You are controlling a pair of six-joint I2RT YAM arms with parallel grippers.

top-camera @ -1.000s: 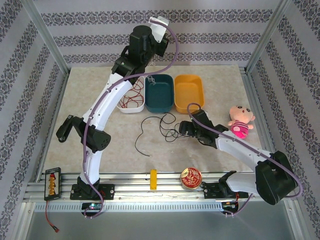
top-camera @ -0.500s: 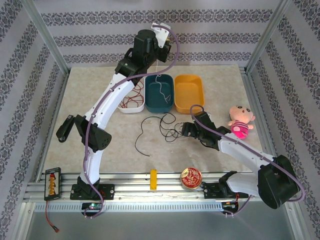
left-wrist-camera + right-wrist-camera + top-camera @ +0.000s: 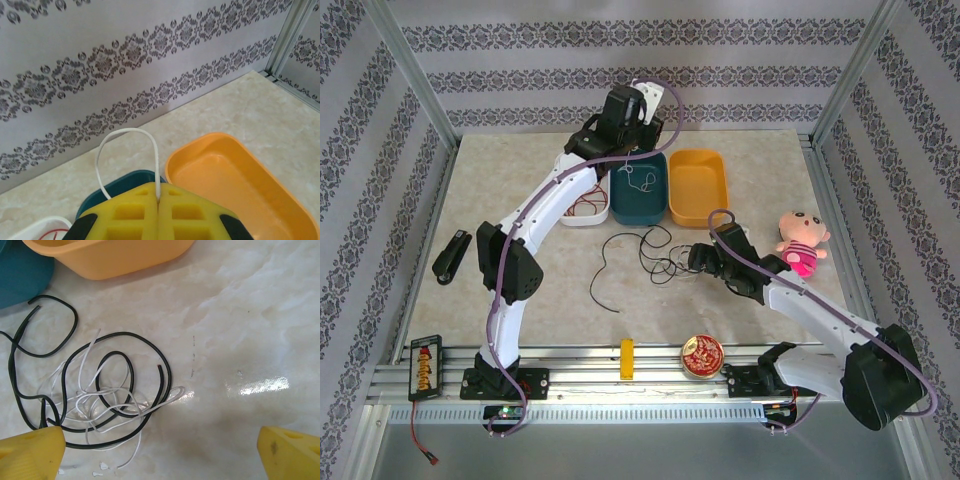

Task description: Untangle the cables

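Seen from above, a pale marble-patterned table [image 3: 500, 180] carries three bins in a row near its far edge: a white bin [image 3: 603, 213], a teal bin [image 3: 623, 200] and an orange bin [image 3: 698, 185]. The left fingers [image 3: 130, 212] are pressed together, clamped on a thin white wire [image 3: 125, 130] that arches up in a loop above their tips. They hang over the teal bin, and the wire's lower end dangles into it. Red wires [image 3: 582, 205] lie coiled in the white bin. The remaining cables [image 3: 100, 390], black and white strands loosely knotted together, lie flat on the table just in front of the teal and orange bins. The right fingers [image 3: 30, 452] are spread wide apart, low over the table, with the tangle beside one fingertip, and grip nothing.
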